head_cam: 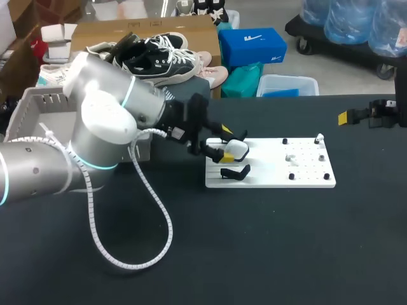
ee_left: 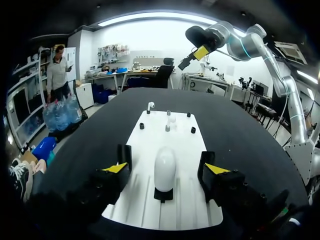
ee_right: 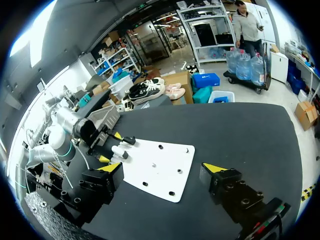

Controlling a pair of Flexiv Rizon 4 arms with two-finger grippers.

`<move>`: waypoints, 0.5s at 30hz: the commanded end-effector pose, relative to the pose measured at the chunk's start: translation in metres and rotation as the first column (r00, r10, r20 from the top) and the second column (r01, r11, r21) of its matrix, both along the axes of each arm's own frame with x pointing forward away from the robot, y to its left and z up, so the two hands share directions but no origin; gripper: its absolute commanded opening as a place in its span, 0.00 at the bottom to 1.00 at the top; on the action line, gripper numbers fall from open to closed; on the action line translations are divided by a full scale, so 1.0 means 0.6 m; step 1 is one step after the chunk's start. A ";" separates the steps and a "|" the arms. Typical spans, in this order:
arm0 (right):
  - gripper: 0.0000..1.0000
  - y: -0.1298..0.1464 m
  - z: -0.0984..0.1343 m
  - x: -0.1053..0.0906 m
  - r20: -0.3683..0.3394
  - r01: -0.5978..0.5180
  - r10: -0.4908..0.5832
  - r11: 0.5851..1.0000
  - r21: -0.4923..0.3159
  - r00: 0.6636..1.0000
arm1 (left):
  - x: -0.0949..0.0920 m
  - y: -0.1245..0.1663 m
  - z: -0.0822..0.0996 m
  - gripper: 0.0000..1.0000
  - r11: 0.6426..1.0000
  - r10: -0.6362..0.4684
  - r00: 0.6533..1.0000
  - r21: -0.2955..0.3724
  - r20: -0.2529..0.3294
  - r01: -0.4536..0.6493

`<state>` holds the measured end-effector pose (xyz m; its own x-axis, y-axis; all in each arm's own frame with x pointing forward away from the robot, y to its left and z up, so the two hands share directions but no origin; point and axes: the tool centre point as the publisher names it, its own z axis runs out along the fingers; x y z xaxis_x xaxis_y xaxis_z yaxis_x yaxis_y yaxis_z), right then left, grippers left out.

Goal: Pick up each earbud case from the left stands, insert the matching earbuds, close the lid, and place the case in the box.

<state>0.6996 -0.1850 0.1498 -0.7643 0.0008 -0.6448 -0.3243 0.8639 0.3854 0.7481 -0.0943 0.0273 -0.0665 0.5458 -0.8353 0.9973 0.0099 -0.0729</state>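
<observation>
A white earbud case stands upright on a black stand at the left end of the white board. My left gripper is open around it. In the left wrist view the case sits between the yellow-tipped fingers of the left gripper, with a gap on each side. A second black stand beside it is empty. Small white earbuds rest among black pegs at the board's far end. My right gripper hangs open and empty above the table's right side.
A grey box stands at the table's back left, behind my left arm. The arm's white cable loops over the black table in front of the board. Several black pegs stick up from the board.
</observation>
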 end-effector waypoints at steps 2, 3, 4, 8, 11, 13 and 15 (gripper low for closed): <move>1.00 0.000 0.000 0.001 0.000 0.001 -0.001 1.000 -0.002 1.000 | -0.002 -0.001 -0.003 1.00 1.000 -0.004 1.000 -0.002 0.004 0.004; 1.00 0.000 0.000 0.001 0.000 0.001 -0.001 1.000 -0.002 1.000 | -0.002 -0.002 -0.003 1.00 1.000 -0.004 1.000 -0.002 0.004 0.004; 1.00 0.000 0.000 0.001 0.000 0.001 -0.001 1.000 -0.002 1.000 | -0.003 -0.002 -0.003 1.00 1.000 -0.005 1.000 -0.002 0.005 0.005; 1.00 0.000 0.000 0.001 0.000 0.001 -0.001 1.000 -0.002 1.000 | -0.005 -0.003 -0.005 1.00 1.000 -0.009 1.000 -0.003 0.008 0.009; 1.00 0.000 0.000 0.001 0.000 0.001 -0.001 1.000 -0.002 1.000 | -0.009 -0.002 -0.006 1.00 1.000 -0.015 1.000 -0.007 0.009 0.015; 1.00 0.000 0.000 0.001 0.000 0.001 -0.001 1.000 -0.002 1.000 | -0.010 -0.002 -0.009 1.00 1.000 -0.015 1.000 -0.007 0.009 0.015; 1.00 0.000 0.000 0.001 0.000 0.001 -0.001 1.000 -0.002 1.000 | -0.012 -0.001 -0.011 1.00 1.000 -0.017 1.000 -0.005 0.009 0.017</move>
<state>0.6996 -0.1850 0.1498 -0.7643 0.0008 -0.6448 -0.3243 0.8639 0.3854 0.7424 -0.0956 0.0227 -0.0517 0.5445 -0.8371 0.9978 -0.0066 -0.0659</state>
